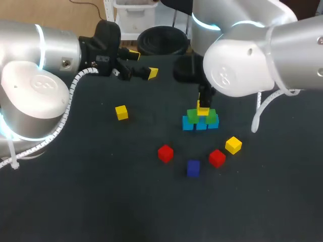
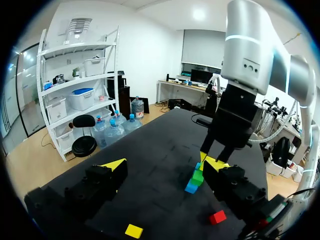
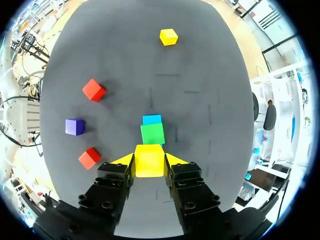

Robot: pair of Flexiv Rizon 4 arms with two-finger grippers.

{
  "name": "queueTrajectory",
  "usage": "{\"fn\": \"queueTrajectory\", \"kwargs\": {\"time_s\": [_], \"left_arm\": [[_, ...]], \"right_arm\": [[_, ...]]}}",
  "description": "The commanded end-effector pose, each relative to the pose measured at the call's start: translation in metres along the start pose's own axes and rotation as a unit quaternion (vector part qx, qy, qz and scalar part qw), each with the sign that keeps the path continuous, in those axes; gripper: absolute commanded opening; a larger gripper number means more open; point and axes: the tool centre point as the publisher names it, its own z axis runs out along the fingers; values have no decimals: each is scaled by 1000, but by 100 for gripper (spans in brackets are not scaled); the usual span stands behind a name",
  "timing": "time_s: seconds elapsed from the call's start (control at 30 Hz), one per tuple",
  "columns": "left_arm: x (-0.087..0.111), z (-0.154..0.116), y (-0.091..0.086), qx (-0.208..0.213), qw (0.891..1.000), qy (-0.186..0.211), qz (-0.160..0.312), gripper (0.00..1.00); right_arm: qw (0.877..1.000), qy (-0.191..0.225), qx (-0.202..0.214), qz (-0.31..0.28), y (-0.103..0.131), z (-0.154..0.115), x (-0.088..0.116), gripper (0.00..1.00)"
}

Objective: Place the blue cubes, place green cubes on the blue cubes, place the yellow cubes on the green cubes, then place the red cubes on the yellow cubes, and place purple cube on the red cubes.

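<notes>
While the right hand (image 3: 149, 160) is clamped on a yellow cube (image 1: 203, 110) directly over the green cubes (image 1: 208, 117) on the blue cubes (image 1: 201, 125), I would lower it straight, settle it square, then release gently. From the stack, a loose yellow cube (image 1: 121, 112) lies at nine o'clock, a second loose yellow cube (image 1: 233, 145) at four, red cubes (image 1: 165, 153) at seven and five, and the purple cube (image 1: 193, 168) at six. The left hand (image 1: 142, 63), fingers apart, hangs well off at ten; nothing blocks the drop.

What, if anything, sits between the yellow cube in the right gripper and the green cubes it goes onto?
Nothing visible does. The right gripper holds the yellow cube directly over the green cubes, and the green top that shows is bare.
</notes>
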Motion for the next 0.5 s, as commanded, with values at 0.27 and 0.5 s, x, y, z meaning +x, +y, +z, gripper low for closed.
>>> {"fn": "queueTrajectory", "kwargs": {"time_s": [0.27,0.5], "left_arm": [[1,0,1,0,1000,-4,1,100],[1,0,1,0,1000,-4,1,100]], "right_arm": [[1000,2,0,-2,-4,3,0,0],[1000,4,-1,-6,-4,5,1,0]]}}
